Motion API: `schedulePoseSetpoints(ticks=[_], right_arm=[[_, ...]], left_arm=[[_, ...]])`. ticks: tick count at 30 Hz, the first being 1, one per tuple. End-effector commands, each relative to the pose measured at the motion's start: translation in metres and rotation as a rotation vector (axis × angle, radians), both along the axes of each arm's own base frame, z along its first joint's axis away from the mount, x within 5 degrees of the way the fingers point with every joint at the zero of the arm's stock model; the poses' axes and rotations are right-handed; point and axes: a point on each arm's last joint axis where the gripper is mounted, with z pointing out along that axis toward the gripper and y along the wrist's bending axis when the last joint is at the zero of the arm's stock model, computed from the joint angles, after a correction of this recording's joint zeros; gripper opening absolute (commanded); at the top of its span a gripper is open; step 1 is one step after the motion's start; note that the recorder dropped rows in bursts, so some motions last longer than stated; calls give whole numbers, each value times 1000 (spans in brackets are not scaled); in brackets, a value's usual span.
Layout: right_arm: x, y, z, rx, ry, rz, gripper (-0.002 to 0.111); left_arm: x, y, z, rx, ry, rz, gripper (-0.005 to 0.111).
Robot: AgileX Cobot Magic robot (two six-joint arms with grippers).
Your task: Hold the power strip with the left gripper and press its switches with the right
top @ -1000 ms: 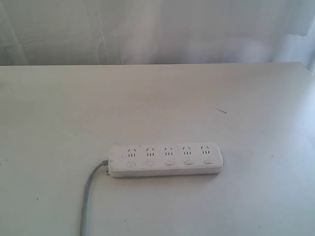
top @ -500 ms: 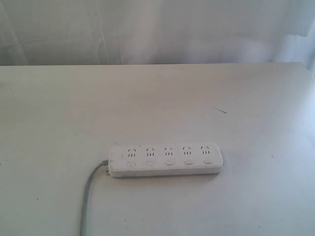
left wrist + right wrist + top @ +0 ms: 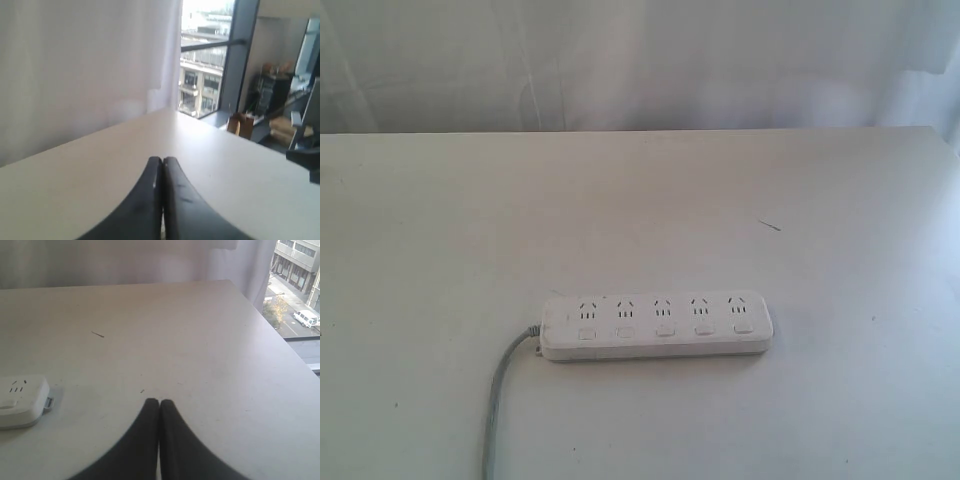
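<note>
Nothing in the exterior view has moved since the earlier exterior pictures: the power strip (image 3: 655, 325) lies in the same place, flat on the bench (image 3: 640, 190), near the front edge of that view and a little left of the middle. Its long side runs across the view. The five switches (image 3: 665, 329) sit in a row on the nearer side of the socket sets. The grey cord (image 3: 498, 400) leaves the strip's left end and curves toward the front edge.

Neither arm shows in the exterior view. The left tool (image 3: 162, 161) has its two black fingers pressed together with nothing between them, above bare bench top and well apart from the strip, which its camera does not see. The right tool (image 3: 159, 403) is likewise closed on nothing. The strip's end with one socket set lies off to one side of it, apart from the fingers.

The bench is pale and matte, with faint specks and one short dark mark (image 3: 770, 225) behind the strip. A white curtain (image 3: 620, 60) hangs behind the far edge. Past the curtain, a window (image 3: 202, 60) gives onto a building, and the right wrist view catches a street with a white van (image 3: 306, 318).
</note>
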Motion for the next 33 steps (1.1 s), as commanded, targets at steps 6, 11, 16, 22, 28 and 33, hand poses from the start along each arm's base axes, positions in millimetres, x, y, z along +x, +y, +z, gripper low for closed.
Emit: schedulePoseSetpoints(ticks=[6,11,16,22,28,33], right_arm=[[0,0,-1,7,-7,2,0],[0,0,-1,7,-7,2,0],[0,0,-1,7,-7,2,0],[0,0,-1,7,-7,2,0],[0,0,-1,7,-7,2,0],[0,0,-1,7,-7,2,0]], left_arm=[[46,4,20,440,95,-99,0],[62,6,8,504,181,-140,0],[80,1,2,357,221,-192,0],[100,-7,6,74,276,-271,0],[112,-7,8,-41,316,-276,0],[115,-6,9,-85,338,-256,0]])
